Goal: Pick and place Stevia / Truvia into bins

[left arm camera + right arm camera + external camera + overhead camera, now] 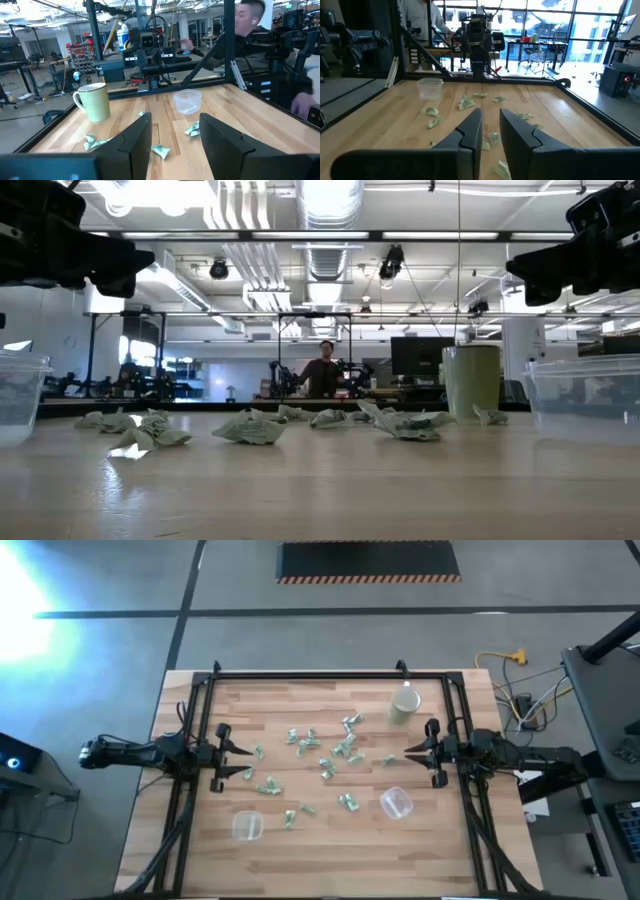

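Several small pale green-and-white Stevia / Truvia sachets (322, 754) lie scattered flat on the wooden table's middle. Two clear bins stand upright near the front edge, one left (247, 826) and one right (397, 803). My left gripper (235, 758) hovers at the table's left side, pointing level toward the sachets; it is open and empty (175, 125). My right gripper (412, 752) faces it from the right side with a narrower gap, also empty (491, 112). Sachets (465, 103) lie on the table beyond its fingertips.
An opaque pale green cup (404, 705) stands at the far right of the table. A black frame (310, 675) runs around the table's edges. A person (250, 20) stands beyond the table's edge, and cables lie on the floor (520, 690).
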### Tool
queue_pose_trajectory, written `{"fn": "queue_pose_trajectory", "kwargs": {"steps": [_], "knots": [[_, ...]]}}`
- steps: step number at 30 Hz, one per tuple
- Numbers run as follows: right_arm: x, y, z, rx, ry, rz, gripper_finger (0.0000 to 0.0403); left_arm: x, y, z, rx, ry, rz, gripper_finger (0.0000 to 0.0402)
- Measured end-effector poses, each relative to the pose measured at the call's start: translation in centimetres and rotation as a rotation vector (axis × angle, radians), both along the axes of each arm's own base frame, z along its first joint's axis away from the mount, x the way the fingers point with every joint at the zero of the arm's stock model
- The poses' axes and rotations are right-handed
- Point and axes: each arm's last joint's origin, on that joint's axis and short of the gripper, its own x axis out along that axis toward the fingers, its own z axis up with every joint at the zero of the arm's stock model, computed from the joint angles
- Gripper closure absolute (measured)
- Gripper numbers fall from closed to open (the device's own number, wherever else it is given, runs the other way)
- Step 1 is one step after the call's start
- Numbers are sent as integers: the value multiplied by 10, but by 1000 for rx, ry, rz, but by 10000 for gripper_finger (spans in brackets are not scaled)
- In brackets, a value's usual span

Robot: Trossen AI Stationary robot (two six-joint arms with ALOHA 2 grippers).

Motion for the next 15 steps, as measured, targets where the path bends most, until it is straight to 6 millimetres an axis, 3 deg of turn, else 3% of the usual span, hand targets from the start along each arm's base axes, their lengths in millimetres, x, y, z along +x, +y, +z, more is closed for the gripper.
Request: {"fn": "queue_pose_trajectory", "kwargs": {"steps": [12,15], "knots": [[0,0,0,0,0,0,346,0,0,0,0,0,0,253],[-2,-8,3,-1,-35,-61,346,0,0,0,0,0,0,253]]}}
